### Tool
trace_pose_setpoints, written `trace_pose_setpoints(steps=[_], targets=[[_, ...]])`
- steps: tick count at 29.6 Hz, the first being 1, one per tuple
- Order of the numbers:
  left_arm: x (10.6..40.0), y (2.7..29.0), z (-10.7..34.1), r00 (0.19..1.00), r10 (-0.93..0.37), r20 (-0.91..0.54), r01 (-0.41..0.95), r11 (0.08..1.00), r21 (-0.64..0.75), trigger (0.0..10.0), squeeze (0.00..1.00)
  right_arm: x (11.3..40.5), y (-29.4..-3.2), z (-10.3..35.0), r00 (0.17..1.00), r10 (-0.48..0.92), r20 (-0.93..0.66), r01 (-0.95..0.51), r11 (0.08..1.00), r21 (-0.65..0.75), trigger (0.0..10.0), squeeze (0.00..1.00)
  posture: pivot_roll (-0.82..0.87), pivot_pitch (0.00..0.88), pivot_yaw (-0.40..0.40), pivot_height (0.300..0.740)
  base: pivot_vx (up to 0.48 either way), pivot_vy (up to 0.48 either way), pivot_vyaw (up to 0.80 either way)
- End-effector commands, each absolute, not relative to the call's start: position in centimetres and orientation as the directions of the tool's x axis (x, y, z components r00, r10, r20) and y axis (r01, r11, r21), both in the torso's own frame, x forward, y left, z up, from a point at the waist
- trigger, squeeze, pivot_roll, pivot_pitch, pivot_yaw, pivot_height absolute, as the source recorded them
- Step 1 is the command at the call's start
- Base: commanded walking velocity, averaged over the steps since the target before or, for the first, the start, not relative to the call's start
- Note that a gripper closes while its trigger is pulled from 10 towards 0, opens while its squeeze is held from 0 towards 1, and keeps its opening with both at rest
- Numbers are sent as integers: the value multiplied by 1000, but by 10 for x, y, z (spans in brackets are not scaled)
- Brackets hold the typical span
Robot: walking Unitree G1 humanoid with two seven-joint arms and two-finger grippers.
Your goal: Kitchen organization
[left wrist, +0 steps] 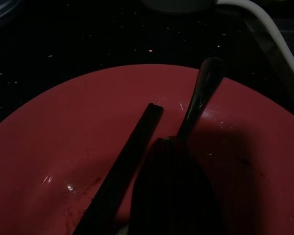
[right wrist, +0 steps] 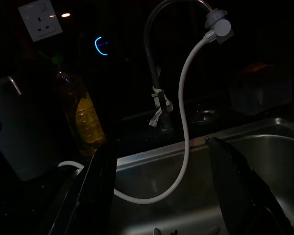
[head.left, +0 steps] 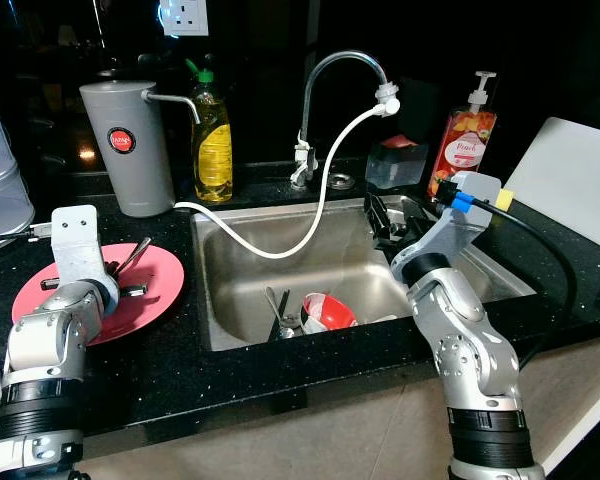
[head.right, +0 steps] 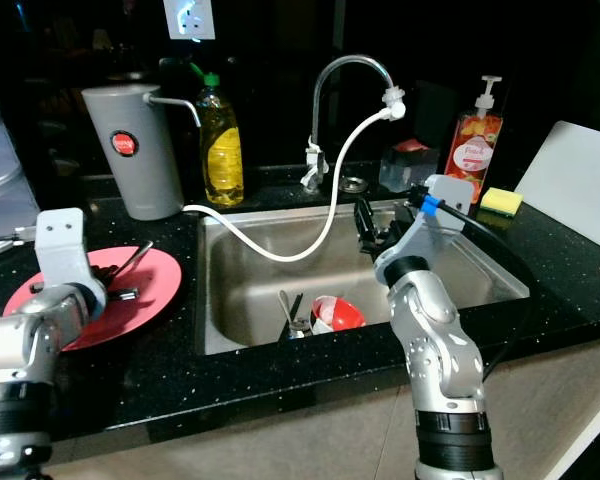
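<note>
Left gripper [left wrist: 159, 147] being held low over red plate [head.left: 160, 295], spoon [left wrist: 198, 100] being pinched between fingers. Right gripper [head.left: 385, 215] being hovered over sink [head.left: 500, 280], fingers spread, empty. Risk: spoon being dropped, clattering, if grip loosened.

Overall light: dim; background beyond the worktop [head.left: 280, 360] nearly black.
Source: from the front, lighting arms and sink [head.left: 230, 300].
Glare: white sheen on tap [head.left: 325, 75]; blown-out wall socket [head.left: 185, 15].
Left wrist view: dark; hard shadow across red plate [left wrist: 63, 147].
Right wrist view: very dark, grainy.
Focus: head views sharp.
</note>
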State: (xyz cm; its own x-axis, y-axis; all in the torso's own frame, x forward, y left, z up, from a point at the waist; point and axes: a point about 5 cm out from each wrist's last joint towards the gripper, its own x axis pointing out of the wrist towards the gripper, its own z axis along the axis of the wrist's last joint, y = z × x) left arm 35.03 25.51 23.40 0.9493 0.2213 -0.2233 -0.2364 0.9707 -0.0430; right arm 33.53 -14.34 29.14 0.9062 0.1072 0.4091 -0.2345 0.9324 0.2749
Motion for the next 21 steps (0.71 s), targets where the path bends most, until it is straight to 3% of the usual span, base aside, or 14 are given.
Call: trace_pose_setpoints(steps=[1,8,9,21], targets=[[349,260,234,945,238,-222,-248,969,-14,10000,1000,336,-146,288,914,100,393,-222,935,277,10000,0,-53,40,-19,740,0,0,0],[347,262,251,961,223,-166,-224,975,15,10000,1000,336,-147,288,915,100,392,-221,935,277,10000,0,-60,43,-20,740,0,0,0],[347,264,252,962,218,-164,-217,976,25,10000,0,336,-147,288,915,99,392,-220,935,277,10000,0,-59,44,-20,740,0,0,0],[346,271,226,952,68,-300,-95,993,-77,10000,0,335,-147,288,915,96,391,-218,935,280,10000,0,-59,45,-17,740,0,0,0]])
